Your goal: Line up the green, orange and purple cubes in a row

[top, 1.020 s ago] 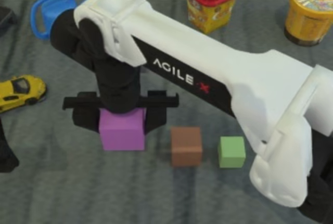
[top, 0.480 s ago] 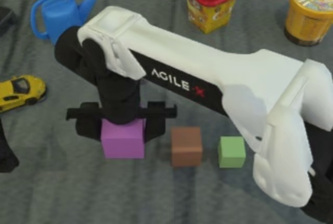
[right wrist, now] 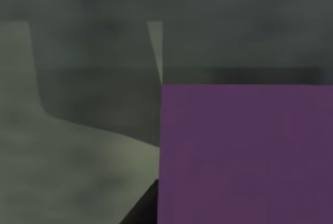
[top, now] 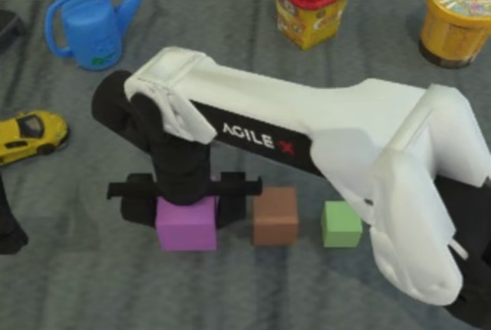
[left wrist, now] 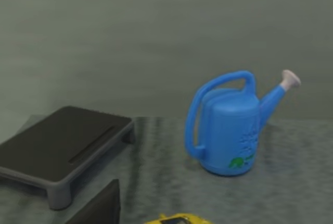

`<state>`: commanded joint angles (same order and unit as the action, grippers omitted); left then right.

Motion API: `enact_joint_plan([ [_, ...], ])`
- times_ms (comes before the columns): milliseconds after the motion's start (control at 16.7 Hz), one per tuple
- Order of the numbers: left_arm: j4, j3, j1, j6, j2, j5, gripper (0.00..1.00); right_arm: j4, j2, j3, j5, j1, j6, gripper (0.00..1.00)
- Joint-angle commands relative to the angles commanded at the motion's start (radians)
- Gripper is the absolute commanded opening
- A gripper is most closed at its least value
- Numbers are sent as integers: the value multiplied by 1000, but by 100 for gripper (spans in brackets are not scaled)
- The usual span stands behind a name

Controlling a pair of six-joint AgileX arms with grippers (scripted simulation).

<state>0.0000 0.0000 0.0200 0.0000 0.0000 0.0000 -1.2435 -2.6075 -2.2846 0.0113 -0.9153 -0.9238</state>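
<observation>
Though half-hidden — matte purple cube point(top: 186, 224), seemingly clamped.

Right arm point(top: 322, 138): long white moulded shell with rounded, blocky housings, carried white "AGILE" lettering followed by a red X on a black side panel. Its wrist section point(top: 180, 169) was matte black and cylindrical, ending in a black crossbar with 2 thick black fingers point(top: 234, 203). Left arm point(top: 9, 226): only a black part showed at the table's left edge.
</observation>
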Motion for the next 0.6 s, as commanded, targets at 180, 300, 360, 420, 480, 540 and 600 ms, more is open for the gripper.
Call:
enact_joint_plan([
  [180, 0, 0, 0, 0, 0, 0, 100, 0, 0, 0, 0, 0, 0, 15],
  [300, 0, 0, 0, 0, 0, 0, 100, 0, 0, 0, 0, 0, 0, 30],
  [360, 0, 0, 0, 0, 0, 0, 100, 0, 0, 0, 0, 0, 0, 38],
  [420, 0, 0, 0, 0, 0, 0, 100, 0, 0, 0, 0, 0, 0, 45],
  [480, 0, 0, 0, 0, 0, 0, 100, 0, 0, 0, 0, 0, 0, 53],
  [540, 0, 0, 0, 0, 0, 0, 100, 0, 0, 0, 0, 0, 0, 60],
  [600, 0, 0, 0, 0, 0, 0, 100, 0, 0, 0, 0, 0, 0, 68],
])
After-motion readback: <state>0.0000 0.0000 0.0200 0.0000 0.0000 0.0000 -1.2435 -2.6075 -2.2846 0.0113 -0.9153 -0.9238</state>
